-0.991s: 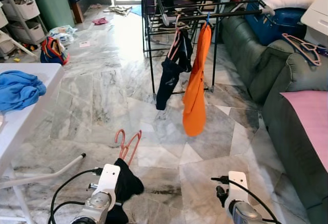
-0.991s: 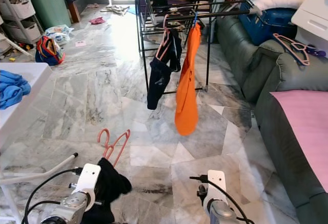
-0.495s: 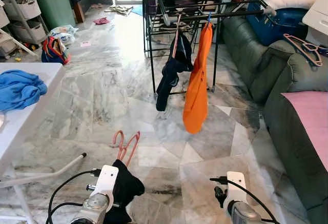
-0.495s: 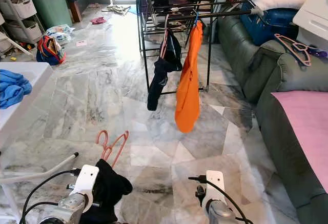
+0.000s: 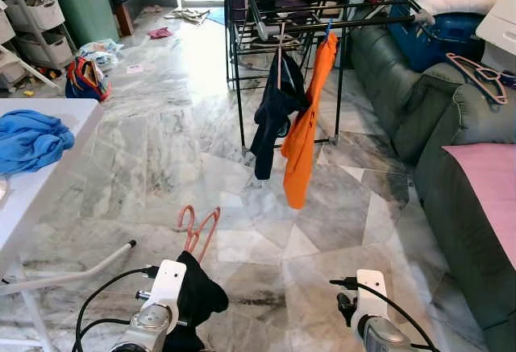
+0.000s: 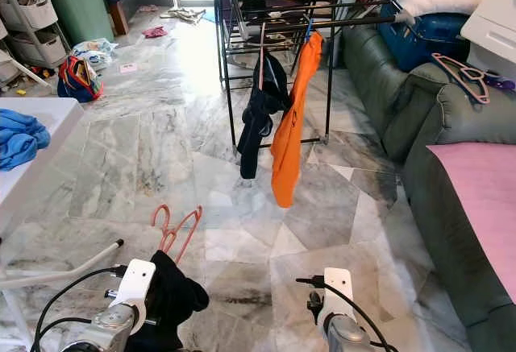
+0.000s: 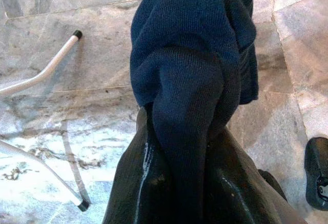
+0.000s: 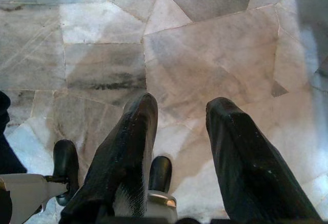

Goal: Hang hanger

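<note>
No lettering, label, brand, number or sign can be read on anything in these pictures

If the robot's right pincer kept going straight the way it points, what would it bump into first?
Probably the grey marble floor. The right pincer is open and points down at bare tiles, with nothing between as far as its wrist view shows.
</note>
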